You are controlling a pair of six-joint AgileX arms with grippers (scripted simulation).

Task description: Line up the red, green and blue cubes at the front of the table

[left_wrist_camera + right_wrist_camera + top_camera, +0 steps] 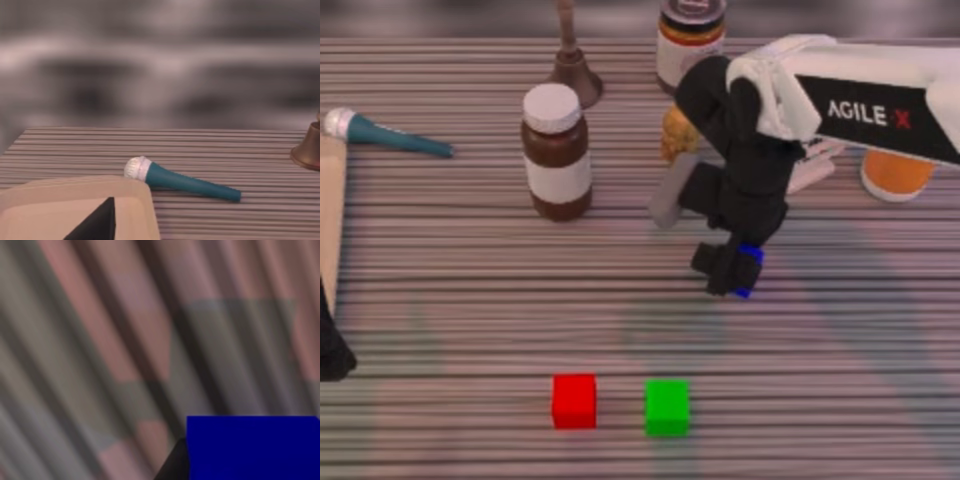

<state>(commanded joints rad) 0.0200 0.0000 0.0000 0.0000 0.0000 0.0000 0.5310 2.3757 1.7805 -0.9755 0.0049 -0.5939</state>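
Note:
Near the front of the striped table (460, 300) the red cube (574, 401) sits just left of the green cube (667, 407), a small gap between them. My right gripper (732, 272) hangs over the table's middle, behind and to the right of the green cube, shut on the blue cube (751, 254). That blue cube (252, 447) fills a corner of the right wrist view beside one dark finger (175, 465). My left gripper (330, 350) stays parked at the table's left edge.
A brown jar with a white lid (556, 150), a bell (575, 70), a second jar (690, 40) and an orange jar (895, 175) stand at the back. A teal microphone (390, 135) and a tan board (330, 210) lie at the left.

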